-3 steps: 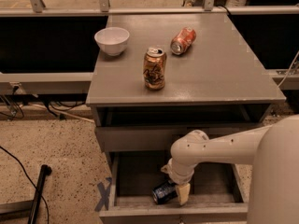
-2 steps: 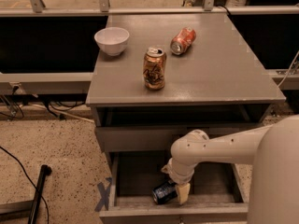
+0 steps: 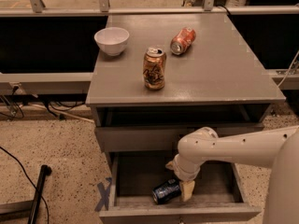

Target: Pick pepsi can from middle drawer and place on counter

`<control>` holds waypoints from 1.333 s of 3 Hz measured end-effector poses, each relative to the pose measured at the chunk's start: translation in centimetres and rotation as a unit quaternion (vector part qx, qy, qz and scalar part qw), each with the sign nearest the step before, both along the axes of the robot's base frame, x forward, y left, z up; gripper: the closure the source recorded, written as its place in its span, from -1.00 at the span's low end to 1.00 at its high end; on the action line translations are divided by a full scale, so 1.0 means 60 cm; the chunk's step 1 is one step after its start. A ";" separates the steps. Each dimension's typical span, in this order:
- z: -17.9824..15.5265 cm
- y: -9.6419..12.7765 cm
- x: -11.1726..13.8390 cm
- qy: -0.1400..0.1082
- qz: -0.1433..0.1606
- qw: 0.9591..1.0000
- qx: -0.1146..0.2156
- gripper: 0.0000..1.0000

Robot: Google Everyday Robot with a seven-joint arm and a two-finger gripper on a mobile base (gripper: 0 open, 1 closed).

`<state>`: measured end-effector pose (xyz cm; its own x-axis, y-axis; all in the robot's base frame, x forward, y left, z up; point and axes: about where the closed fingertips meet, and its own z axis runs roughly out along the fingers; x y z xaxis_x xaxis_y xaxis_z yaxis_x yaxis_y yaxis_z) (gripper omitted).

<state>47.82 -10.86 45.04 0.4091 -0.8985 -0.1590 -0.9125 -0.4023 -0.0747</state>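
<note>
Speckled floor, grey cabinet, with the bench [image 3: 224, 73] on top as the drop spot. You're at the pick step. The middle drawer [image 3: 135, 181] stands open with the gripper [image 3: 180, 180] down inside, jaws spread and holding nothing. The pepsi can [image 3: 165, 191] lies on its side right beside it. Next up, I reckon: straddle the can, then close.

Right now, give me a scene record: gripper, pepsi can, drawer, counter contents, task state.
gripper: down inside the middle drawer, just to the right of the pepsi can; contact unclear
pepsi can: on its side, near the drawer front
middle drawer: pulled open
counter: white bowl, upright gold-brown can, orange-red can on its side
task state: pepsi can not yet on the counter
</note>
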 end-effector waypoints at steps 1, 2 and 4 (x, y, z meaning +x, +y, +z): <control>0.009 -0.001 0.003 -0.003 -0.006 1.000 0.012 -0.48; 0.007 0.011 -0.001 -0.003 -0.006 1.000 0.025 -0.48; -0.033 0.041 -0.015 0.004 0.006 0.999 0.037 -0.48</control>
<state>46.93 -8.40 43.06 0.4186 -0.8792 -0.2275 -0.9081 -0.4074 -0.0964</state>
